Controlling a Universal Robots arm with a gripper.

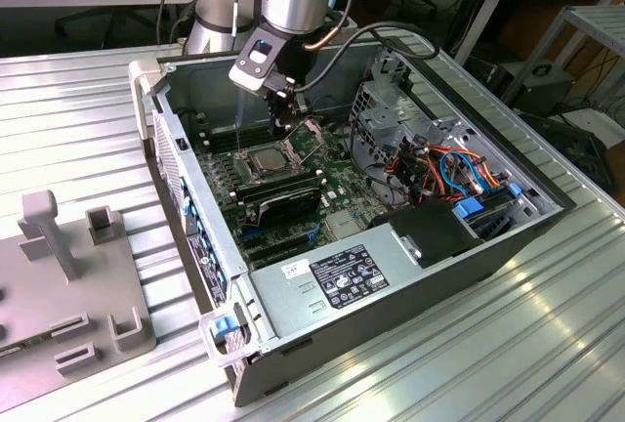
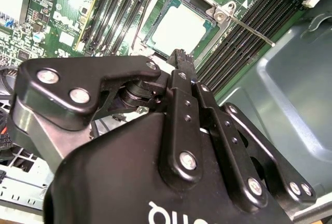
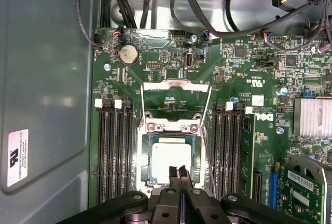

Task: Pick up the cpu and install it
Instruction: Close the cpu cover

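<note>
- As the cpu (image 3: 167, 154) lies flat in its socket, just below the fingertips, you should judge it light, stiff and fragile. Its metal top looks slippery, so take it by two opposite edges.
- The gripper (image 3: 177, 172) is pressed together and holds nothing.
- Beyond the tool, the socket frame (image 3: 176, 86) stands open.
</note>
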